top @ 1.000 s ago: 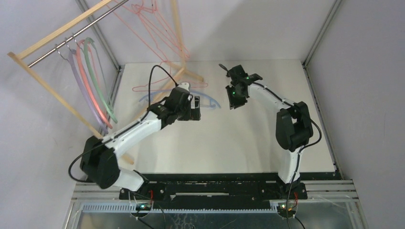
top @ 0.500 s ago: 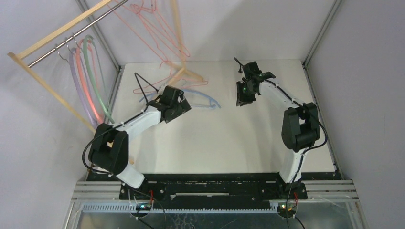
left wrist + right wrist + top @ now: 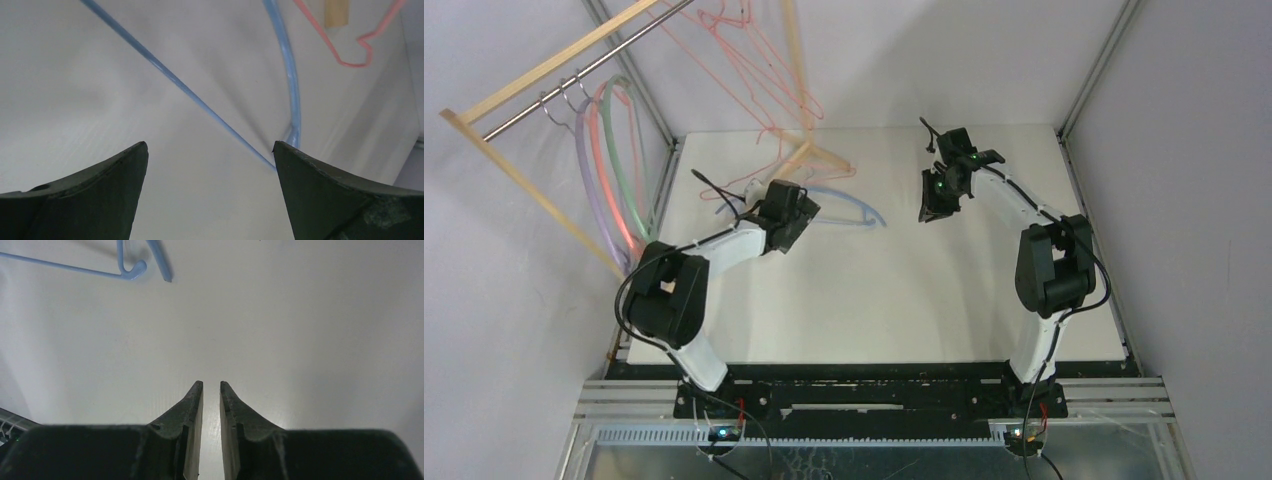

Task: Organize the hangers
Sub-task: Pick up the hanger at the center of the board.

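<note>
Top external view: the blue hanger (image 3: 854, 198) lies flat on the white table (image 3: 904, 290) and serves as the reference. The left gripper (image 3: 804, 212) sits directly above its left half and hides that part. The right gripper (image 3: 932, 207) hangs to the right of the blue hanger's free end, apart from it. A pink wire hanger (image 3: 844, 176) lies just behind the blue hanger, at the foot of the wooden rack (image 3: 524, 80). On the rack, far to the left of the blue hanger and above it, hang the lilac hanger (image 3: 584, 160), the pink hanger (image 3: 609, 170) and the green hanger (image 3: 634, 170); further red wire hangers (image 3: 754, 60) hang behind the blue hanger. Left wrist view: the left gripper (image 3: 210, 150) has its fingers (image 3: 100, 200) spread fully apart and grips nothing. The blue hanger (image 3: 295, 75) lies on the table beyond them, its thin bar and thick arm meeting at a corner close to the right-hand finger; contact cannot be judged. The pink wire hanger (image 3: 352, 55) lies beyond that corner. Right wrist view: the right gripper (image 3: 211, 385) has its fingers (image 3: 192, 410) almost together, a narrow slit between them, nothing in it. The blue hanger's end (image 3: 127, 272) lies well ahead and to the left.
</note>
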Tool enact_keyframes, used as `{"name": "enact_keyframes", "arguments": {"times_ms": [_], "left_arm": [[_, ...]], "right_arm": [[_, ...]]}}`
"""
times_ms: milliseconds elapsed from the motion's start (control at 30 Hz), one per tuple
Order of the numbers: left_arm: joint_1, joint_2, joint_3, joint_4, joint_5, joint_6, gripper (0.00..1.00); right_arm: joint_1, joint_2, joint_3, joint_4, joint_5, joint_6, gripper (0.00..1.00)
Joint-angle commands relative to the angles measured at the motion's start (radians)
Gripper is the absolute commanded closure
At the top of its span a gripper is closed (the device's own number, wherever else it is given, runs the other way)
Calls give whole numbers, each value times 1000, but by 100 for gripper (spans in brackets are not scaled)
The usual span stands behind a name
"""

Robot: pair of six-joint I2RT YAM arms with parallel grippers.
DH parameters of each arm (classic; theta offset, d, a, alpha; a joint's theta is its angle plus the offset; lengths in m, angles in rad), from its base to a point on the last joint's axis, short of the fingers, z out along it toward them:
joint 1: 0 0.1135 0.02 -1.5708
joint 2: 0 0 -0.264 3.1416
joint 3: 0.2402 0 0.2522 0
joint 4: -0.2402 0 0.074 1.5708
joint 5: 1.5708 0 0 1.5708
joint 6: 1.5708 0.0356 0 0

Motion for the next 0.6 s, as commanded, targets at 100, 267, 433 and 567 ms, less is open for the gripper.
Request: {"name": "enact_keyframes", "arguments": {"times_ms": [100, 267, 433, 567], "left_arm": [[25, 31, -37, 76, -27, -90, 0], [36, 56, -47, 113, -38, -140, 0], [42, 103, -12, 113, -43, -156, 0], [48, 160, 83, 60, -22, -62, 1]], "right_arm": [[-22, -2, 4, 34, -30, 24, 75], [-29, 18, 8, 32, -50, 30, 76], [-31, 28, 9, 33, -55, 31, 77], [-32, 33, 3, 35, -60, 30, 77]]}}
